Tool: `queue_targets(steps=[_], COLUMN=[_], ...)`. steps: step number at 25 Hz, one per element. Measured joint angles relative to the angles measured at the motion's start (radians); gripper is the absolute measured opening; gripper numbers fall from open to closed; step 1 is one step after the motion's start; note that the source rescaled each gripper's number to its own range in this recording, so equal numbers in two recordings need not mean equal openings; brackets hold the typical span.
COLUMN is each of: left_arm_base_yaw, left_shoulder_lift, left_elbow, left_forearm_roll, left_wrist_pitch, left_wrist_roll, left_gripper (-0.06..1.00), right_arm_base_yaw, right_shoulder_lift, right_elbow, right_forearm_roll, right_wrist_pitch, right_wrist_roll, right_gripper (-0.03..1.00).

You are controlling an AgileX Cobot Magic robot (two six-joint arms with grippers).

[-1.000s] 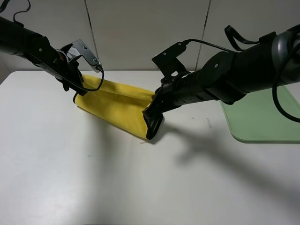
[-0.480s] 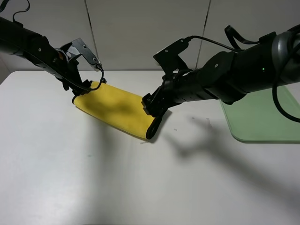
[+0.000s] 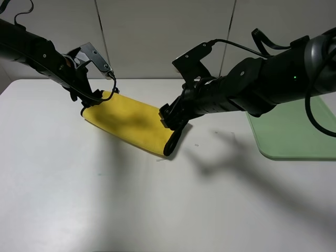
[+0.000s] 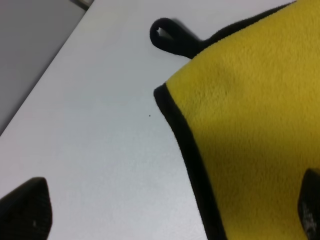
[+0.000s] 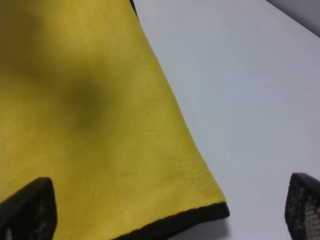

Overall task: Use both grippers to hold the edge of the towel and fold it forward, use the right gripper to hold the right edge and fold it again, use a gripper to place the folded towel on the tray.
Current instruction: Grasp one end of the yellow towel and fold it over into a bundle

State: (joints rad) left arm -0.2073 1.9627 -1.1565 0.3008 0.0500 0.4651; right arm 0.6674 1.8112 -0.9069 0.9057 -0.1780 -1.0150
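While both arms hang low over it, the yellow towel (image 3: 128, 126) lies flat on the white counter (image 3: 105, 210), left of centre in the high view. It forms a long strip running from far-left to near-right. Black trim borders its ends. In the right wrist view one long side is bare yellow with no trim, which reads as a fold line. The towel is well apart from the green tray (image 3: 294, 134) at the counter's right side.

Left tool (image 3: 96, 95): it sits at the strip's far-left end. In the left wrist view its fingertips (image 4: 25, 212) are spread wide, out at the frame edges. One tip is over bare counter, the other over yellow cloth. The trimmed towel corner lies below the gap and nothing is gripped. A small black hanging loop (image 4: 167, 37) sticks out from the trim onto the counter.

Right tool (image 3: 170, 139): it sits at the strip's near-right end. The high view shows the black trim running down the towel's right edge. In the right wrist view its fingertips (image 5: 30, 210) are also spread wide, one over cloth and one over bare counter. The trimmed corner lies below the gap and nothing is gripped. Cannot tell whether any tip touches the cloth.
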Motion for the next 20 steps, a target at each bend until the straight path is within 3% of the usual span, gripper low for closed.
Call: queue_targets(steps=[7,12,20], left_arm_base_yaw=[0.0,0.0,0.0], left_shoulder_lift=[0.0,0.0,-0.096], left_elbow=[0.0,0.0,0.0], left_forearm_roll=[0.0,-0.007,-0.011], left_wrist_pitch=[-0.001,0.011,0.191], left_wrist_roll=[-0.019,-0.162,-0.394], left_gripper=[1.0,1.0,1.0], right_arm_base_yaw=[0.0,0.0,0.0], right_shoulder_lift=[0.0,0.0,0.0], right_elbow=[0.0,0.0,0.0], right_forearm_roll=[0.0,0.0,0.0], right_wrist_pitch=[0.0,0.0,-0.002], right_wrist_roll=[0.0,0.0,0.0], right_gripper=[1.0,1.0,1.0])
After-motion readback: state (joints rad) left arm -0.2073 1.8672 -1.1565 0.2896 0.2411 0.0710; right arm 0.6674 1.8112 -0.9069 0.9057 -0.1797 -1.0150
